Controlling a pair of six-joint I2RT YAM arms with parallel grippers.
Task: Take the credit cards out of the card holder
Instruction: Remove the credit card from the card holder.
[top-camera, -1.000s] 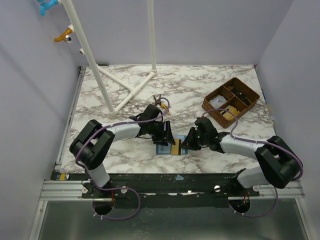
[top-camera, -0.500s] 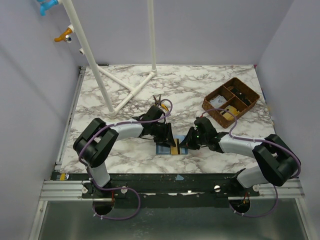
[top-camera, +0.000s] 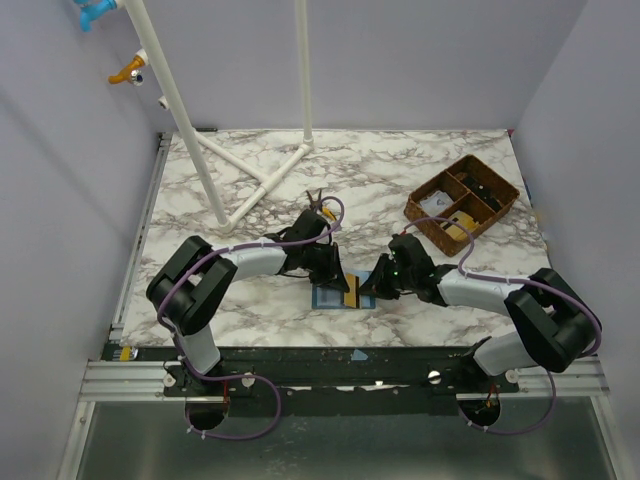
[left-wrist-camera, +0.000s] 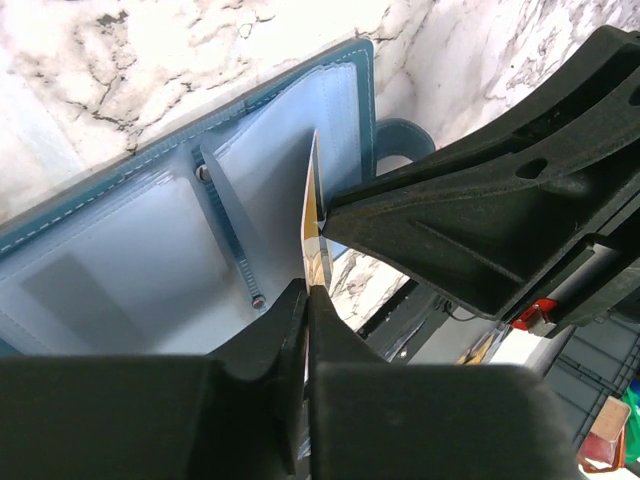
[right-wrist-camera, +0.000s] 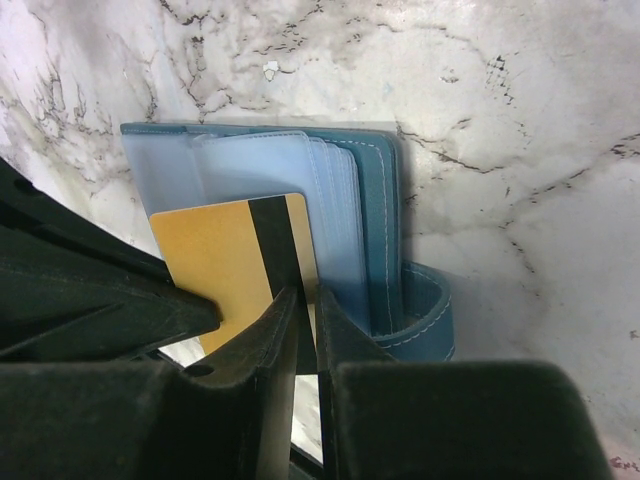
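Observation:
The blue card holder (top-camera: 327, 297) lies open on the marble near the front edge, its pale clear sleeves (left-wrist-camera: 150, 260) facing up. A gold credit card (right-wrist-camera: 225, 255) with a black stripe stands out of the sleeves (right-wrist-camera: 340, 200); from the left wrist it shows edge-on (left-wrist-camera: 313, 215). My left gripper (left-wrist-camera: 307, 292) is shut on one edge of this card. My right gripper (right-wrist-camera: 308, 300) is shut on it from the opposite side, at the black stripe. From above, both grippers (top-camera: 338, 278) (top-camera: 368, 290) meet over the holder, with the card (top-camera: 352, 292) between them.
A brown compartment tray (top-camera: 462, 203) with small items sits at the back right. A white pipe frame (top-camera: 255, 180) stands at the back left. The holder's blue strap loop (right-wrist-camera: 430, 310) lies on the marble beside it. The table's front rail (top-camera: 350, 355) is close by.
My left gripper's jaws have closed onto the card's edge. The right gripper's jaws have closed a little more on the card. Both arms have barely shifted.

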